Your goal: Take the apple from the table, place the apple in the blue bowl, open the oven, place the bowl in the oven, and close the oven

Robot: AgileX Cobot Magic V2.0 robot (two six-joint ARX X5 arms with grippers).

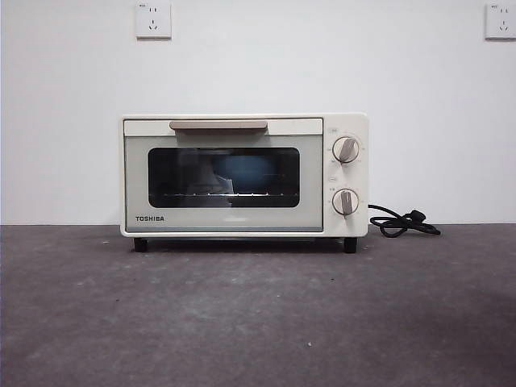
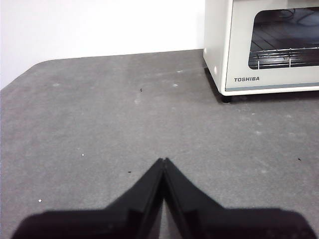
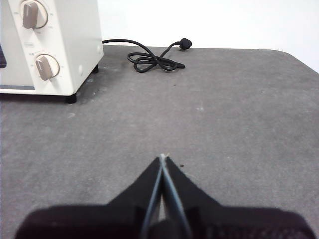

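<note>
The cream-white TOSHIBA oven [image 1: 242, 173] stands at the back of the dark grey table [image 1: 258, 314] with its door closed. Through the dark glass I see the blue bowl [image 1: 246, 171] sitting on the wire rack inside. The apple is hidden from view. My left gripper [image 2: 163, 160] is shut and empty, hovering over bare table off the oven's [image 2: 264, 47] left front corner. My right gripper [image 3: 163, 157] is likewise shut on nothing, over the table off the oven's [image 3: 50, 45] knob side. Neither arm shows in the front view.
The oven's black cord [image 1: 403, 222] lies coiled on the table to the right of the oven, also seen as a loop [image 3: 154, 59] in the right wrist view. A white wall with two sockets [image 1: 153, 20] stands behind.
</note>
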